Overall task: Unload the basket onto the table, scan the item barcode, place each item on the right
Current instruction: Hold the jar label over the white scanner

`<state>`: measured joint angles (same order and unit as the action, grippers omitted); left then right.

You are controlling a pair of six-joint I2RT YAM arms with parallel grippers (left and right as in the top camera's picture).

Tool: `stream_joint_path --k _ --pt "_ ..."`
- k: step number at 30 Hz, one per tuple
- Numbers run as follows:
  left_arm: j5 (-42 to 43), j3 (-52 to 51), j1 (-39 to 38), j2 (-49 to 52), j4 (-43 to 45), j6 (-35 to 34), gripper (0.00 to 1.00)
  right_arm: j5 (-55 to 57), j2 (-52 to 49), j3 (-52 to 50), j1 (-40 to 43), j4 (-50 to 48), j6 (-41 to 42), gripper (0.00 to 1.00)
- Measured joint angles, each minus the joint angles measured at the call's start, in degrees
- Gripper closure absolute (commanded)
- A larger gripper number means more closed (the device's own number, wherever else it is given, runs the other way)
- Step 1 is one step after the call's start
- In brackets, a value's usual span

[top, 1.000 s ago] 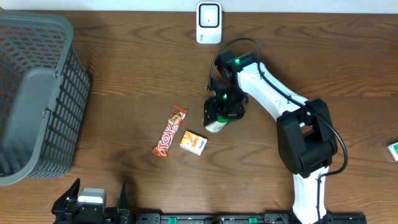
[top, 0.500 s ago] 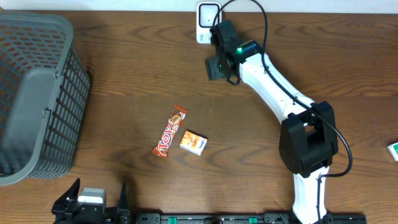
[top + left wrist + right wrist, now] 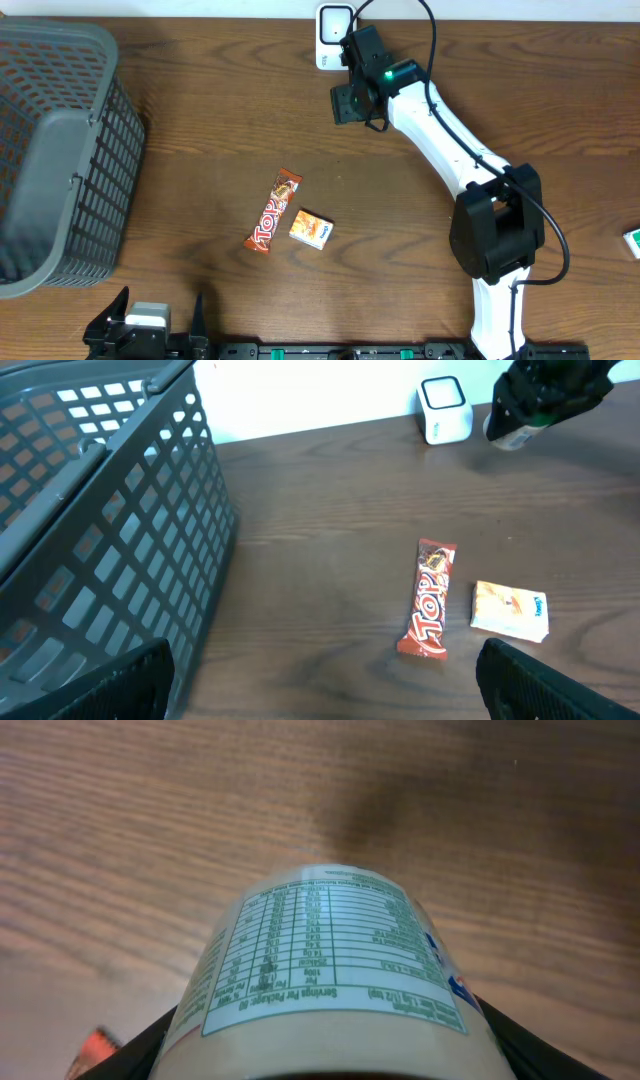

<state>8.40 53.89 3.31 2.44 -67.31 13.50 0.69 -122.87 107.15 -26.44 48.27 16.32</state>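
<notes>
**Bottle is up at the scanner, but the barcode does not show yet**

Nearest to the robot, the left hand [image 3: 160, 312] hovers high above the front edge of the counter [image 3: 200, 120], its fingers spread wide with nothing between them. A little further lie a chocolate bar [image 3: 274, 223] and, just beside it, a small orange box [image 3: 311, 229]. The grey basket [image 3: 112, 170] stands at the left side. Further away, the right hand [image 3: 348, 103] pinches a bottle [image 3: 330, 965] and holds it in the air, clear of the wood, near the white scanner [image 3: 336, 24] at the far edge. So the picking and lifting are done. On the bottle I see only a nutrition table and cannot find the barcode. Probably the bottle must be turned until the code faces the scanner.
</notes>
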Motion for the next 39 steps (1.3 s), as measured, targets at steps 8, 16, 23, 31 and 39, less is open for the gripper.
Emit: stream_joint_path --k 8,16,23,31,39 --pt "0.0 0.0 0.0 0.0 0.0 0.0 0.04 -0.1 -0.1 11.4 -0.8 1.2 -0.6 0.41" --pt "0.0 0.0 0.0 0.0 0.0 0.0 0.03 8.9 -0.1 12.5 -0.9 -10.5 -5.7 0.43" --pt "0.0 0.0 0.0 0.0 0.0 0.0 0.04 13.9 -3.7 12.9 -0.9 -22.9 -12.1 0.42" --pt "0.0 0.0 0.0 0.0 0.0 0.0 0.04 23.4 -15.3 12.9 -0.9 -39.6 -18.3 0.42" --pt "0.0 0.0 0.0 0.0 0.0 0.0 0.04 27.3 -18.8 12.8 -0.8 -52.8 -21.2 0.41"
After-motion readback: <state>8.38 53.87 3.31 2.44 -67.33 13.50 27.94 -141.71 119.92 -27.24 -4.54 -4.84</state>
